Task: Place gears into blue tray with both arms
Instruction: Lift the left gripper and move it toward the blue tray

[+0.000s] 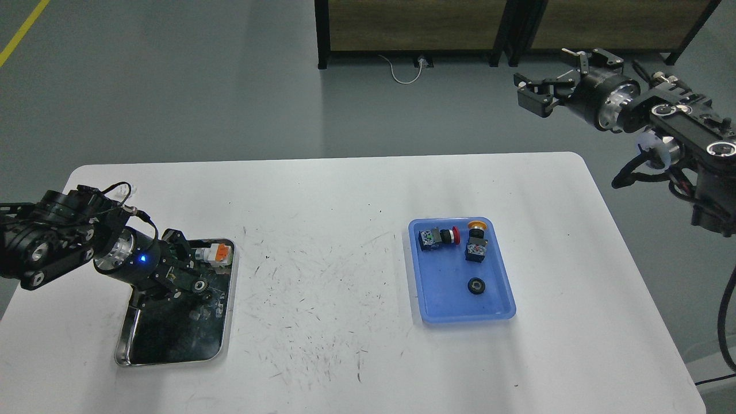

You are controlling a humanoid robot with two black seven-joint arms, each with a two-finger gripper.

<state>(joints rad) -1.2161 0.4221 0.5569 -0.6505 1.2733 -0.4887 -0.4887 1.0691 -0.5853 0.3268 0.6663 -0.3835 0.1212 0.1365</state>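
One gear [475, 285] lies flat in the near part of the blue tray [440, 299]. A second gear [200, 284] sits between the fingers of my left gripper [194, 280], which is shut on it just above the steel tray [172, 345] at the table's left. My right gripper [537, 92] hangs high at the far right, beyond the table's back edge, its fingers spread open with nothing in them.
The blue tray also holds a red-capped switch [440, 237] and a yellow-capped switch [476, 242] at its far end. An orange-and-white part [215, 253] lies in the steel tray's far corner. The white table [322, 230] is scuffed in the middle.
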